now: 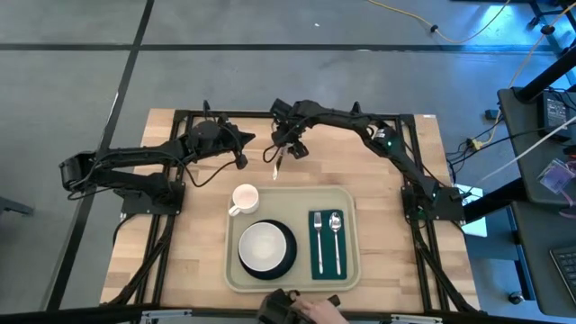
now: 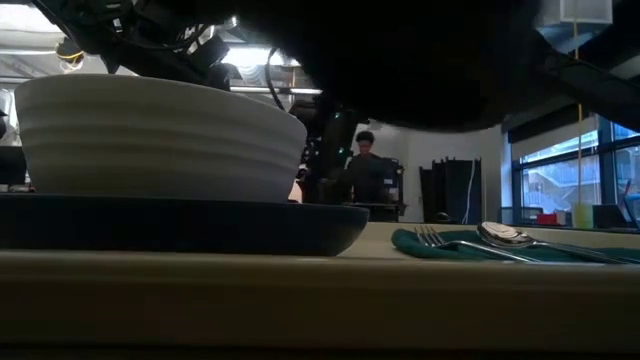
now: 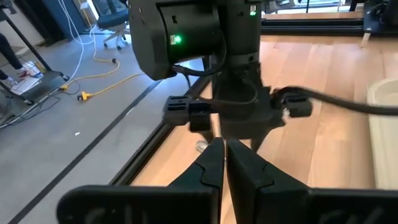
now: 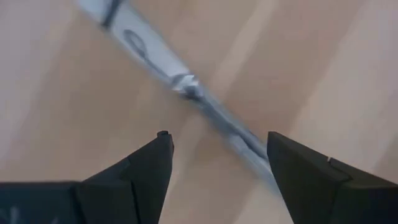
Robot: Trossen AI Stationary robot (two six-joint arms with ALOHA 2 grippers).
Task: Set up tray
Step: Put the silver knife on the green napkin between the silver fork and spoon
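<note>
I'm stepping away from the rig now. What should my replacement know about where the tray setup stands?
Right gripper: open, over a knife lying on the table behind the tray.
Left gripper: shut, empty, waiting behind the tray.
Done: bowl on plate, fork and spoon on napkin, all on the tray; mug at its far left corner.
Left: grasp the knife, probably set it by the fork and spoon.
</note>
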